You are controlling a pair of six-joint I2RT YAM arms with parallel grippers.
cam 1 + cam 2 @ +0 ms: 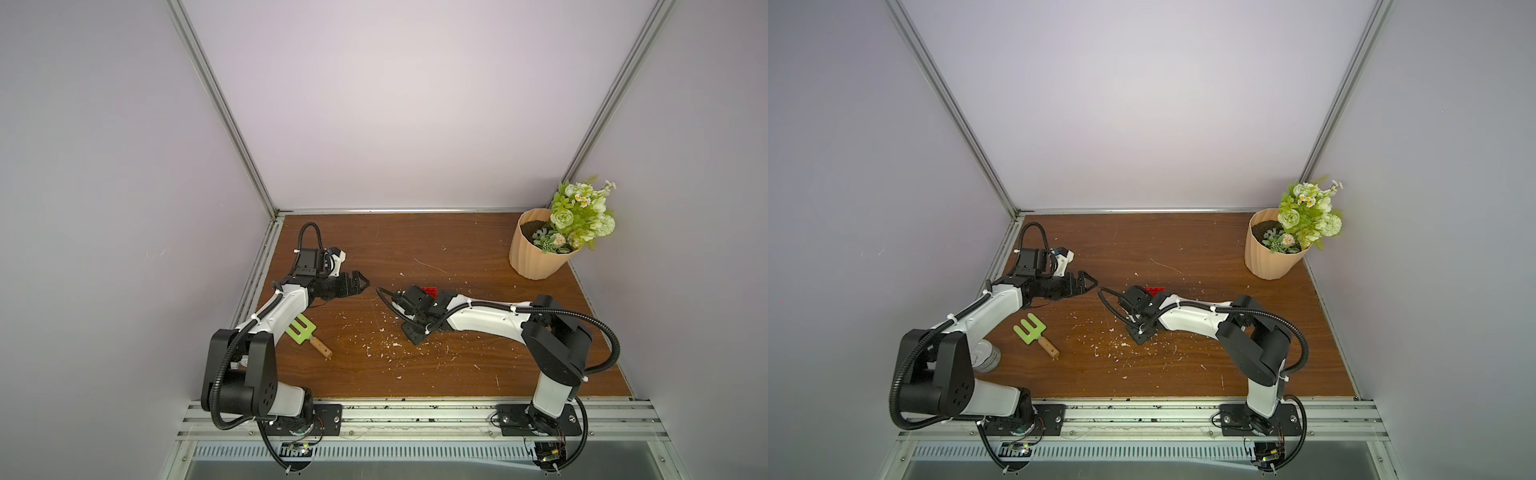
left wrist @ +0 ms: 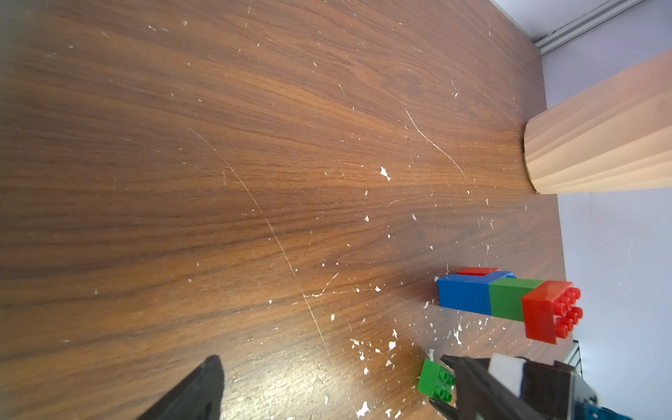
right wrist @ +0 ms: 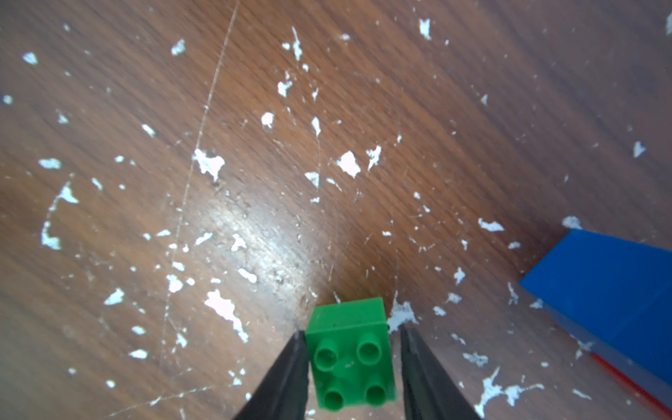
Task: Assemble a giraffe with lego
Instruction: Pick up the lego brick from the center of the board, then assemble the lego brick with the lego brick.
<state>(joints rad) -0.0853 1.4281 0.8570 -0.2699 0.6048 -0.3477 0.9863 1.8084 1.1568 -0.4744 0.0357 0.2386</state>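
Between the fingers of the right gripper (image 3: 351,330) sits a loose green brick (image 3: 351,363), four studs facing the wrist camera. Jaws released, not yet pinching: one finger (image 3: 283,382) lies against the brick's side, the other shows a thin sliver of gap. Whether the brick rests on the table (image 3: 254,163) or hangs just off it, cannot tell. Near it, but apart, stands the giraffe (image 2: 509,302): blue body at the bottom, green neck block above, red block on top with bare studs (a second red piece peeks out behind the blue). In both top views only its red top shows past the right wrist. Left gripper (image 1: 363,284) sits well to the side, jaws spread and empty, pointing toward the bricks. White flecks (image 1: 390,345) litter the wood between the arms. Green hand rake (image 1: 1030,328) with a wooden handle lies near the left arm; ribbed flower pot (image 1: 536,253) stands in the far right corner.
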